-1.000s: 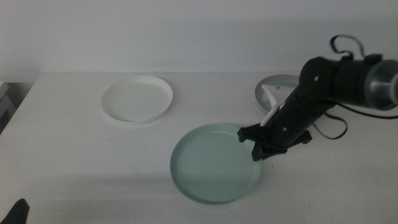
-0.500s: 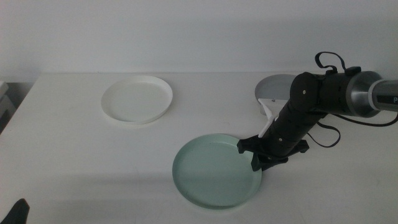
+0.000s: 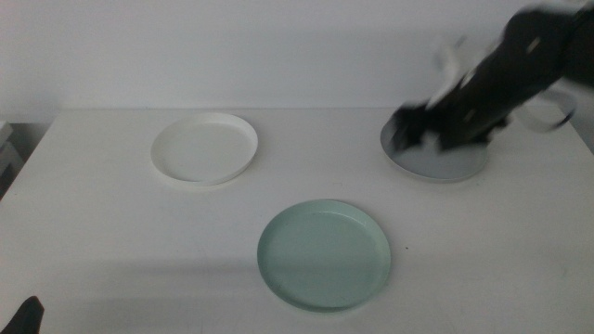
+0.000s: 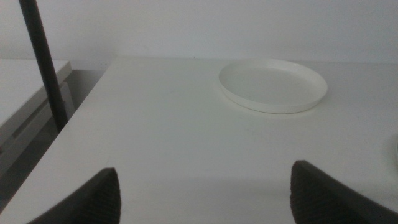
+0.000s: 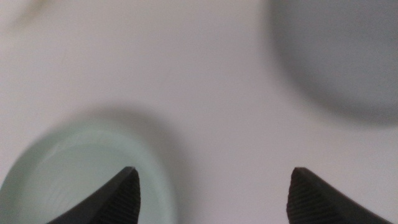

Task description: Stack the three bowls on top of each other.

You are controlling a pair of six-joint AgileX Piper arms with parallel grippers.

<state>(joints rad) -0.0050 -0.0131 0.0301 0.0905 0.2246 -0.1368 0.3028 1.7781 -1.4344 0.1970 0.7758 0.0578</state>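
The white bowl (image 3: 204,148) lies at the back left of the table and shows in the left wrist view (image 4: 272,85). The mint green bowl (image 3: 323,252) lies flat at the front middle, with nothing holding it. The grey bowl (image 3: 441,162) lies at the back right. My right gripper (image 3: 410,130) is a motion-blurred shape above the grey bowl's left rim. In the right wrist view the right gripper (image 5: 217,186) is open and empty, with the mint bowl (image 5: 68,177) and grey bowl (image 5: 342,56) below it. My left gripper (image 4: 205,199) waits open at the table's front left corner (image 3: 23,315).
Bare white table (image 3: 111,232) lies between the bowls. A dark upright pole (image 4: 43,68) stands off the table's left edge in the left wrist view. A white wall runs behind the table.
My right gripper has let go of the mint green bowl's right rim and swung up and back to the grey bowl. The mint bowl now lies flat on the table.
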